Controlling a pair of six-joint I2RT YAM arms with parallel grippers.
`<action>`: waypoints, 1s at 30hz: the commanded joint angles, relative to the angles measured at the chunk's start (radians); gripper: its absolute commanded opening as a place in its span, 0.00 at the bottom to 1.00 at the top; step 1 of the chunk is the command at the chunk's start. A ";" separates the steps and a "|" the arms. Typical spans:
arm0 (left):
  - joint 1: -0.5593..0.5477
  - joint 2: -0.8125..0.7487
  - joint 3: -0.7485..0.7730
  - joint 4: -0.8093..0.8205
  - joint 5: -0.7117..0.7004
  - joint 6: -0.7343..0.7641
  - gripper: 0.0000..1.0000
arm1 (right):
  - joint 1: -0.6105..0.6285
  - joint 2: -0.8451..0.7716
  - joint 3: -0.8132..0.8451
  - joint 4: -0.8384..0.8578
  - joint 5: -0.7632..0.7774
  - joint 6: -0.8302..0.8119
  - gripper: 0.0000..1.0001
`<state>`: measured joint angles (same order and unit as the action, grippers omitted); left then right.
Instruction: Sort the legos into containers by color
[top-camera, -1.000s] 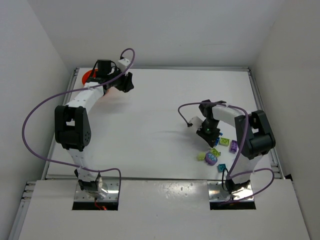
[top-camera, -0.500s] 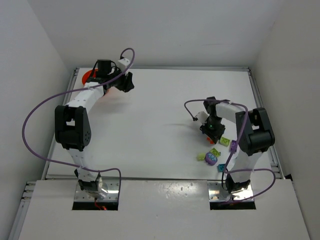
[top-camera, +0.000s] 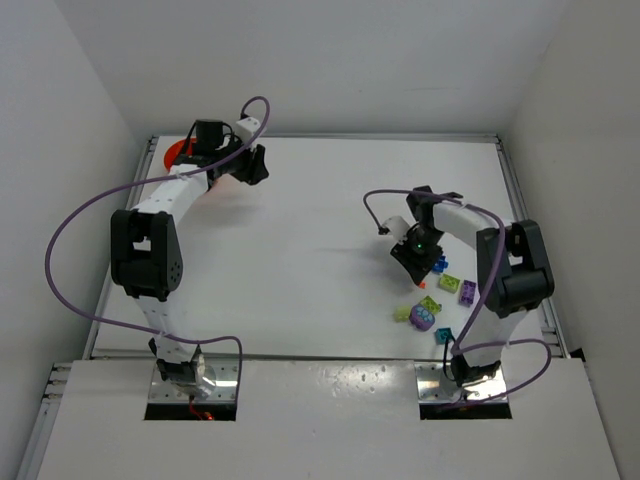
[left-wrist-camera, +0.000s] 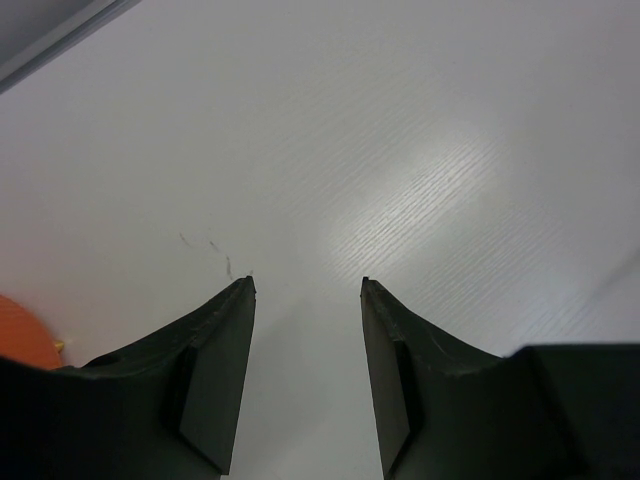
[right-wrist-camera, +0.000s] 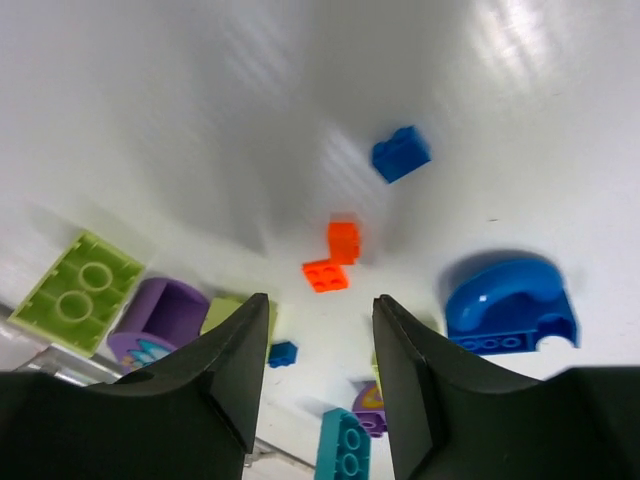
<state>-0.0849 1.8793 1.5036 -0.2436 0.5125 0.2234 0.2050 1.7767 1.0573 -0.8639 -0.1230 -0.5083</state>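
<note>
The legos lie in a loose cluster at the right front: lime (top-camera: 449, 283), purple (top-camera: 467, 290), teal (top-camera: 443, 335) and blue (top-camera: 438, 266) bricks. My right gripper (top-camera: 414, 254) hovers open and empty at the cluster's left edge. In the right wrist view the gripper (right-wrist-camera: 320, 300) is open above two small orange bricks (right-wrist-camera: 324, 274), with a blue arch brick (right-wrist-camera: 510, 306), a small blue brick (right-wrist-camera: 401, 153), a lime brick (right-wrist-camera: 76, 291), a purple piece (right-wrist-camera: 165, 312) and a teal brick (right-wrist-camera: 343, 448) around it. My left gripper (top-camera: 254, 165) is open and empty beside the orange bowl (top-camera: 176, 152).
The table's raised rim (top-camera: 520, 200) runs close to the right of the legos. The orange bowl's edge shows at the lower left of the left wrist view (left-wrist-camera: 20, 335), behind the open left gripper (left-wrist-camera: 305, 282). White walls enclose the table.
My right gripper has shifted slightly up and around over the left edge of the lego cluster, and has opened. The left arm has not moved.
</note>
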 joint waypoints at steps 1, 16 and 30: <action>0.004 -0.002 0.012 0.044 0.023 -0.022 0.52 | 0.014 0.016 0.046 0.058 0.052 0.007 0.47; 0.004 -0.002 0.003 0.053 0.004 -0.033 0.52 | 0.062 0.105 0.078 0.095 0.079 0.001 0.46; 0.004 0.007 0.003 0.053 -0.005 -0.033 0.54 | 0.071 0.084 -0.003 0.105 0.115 -0.018 0.35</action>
<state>-0.0849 1.8801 1.5036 -0.2230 0.5003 0.2001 0.2710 1.8713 1.0798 -0.7803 -0.0109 -0.5117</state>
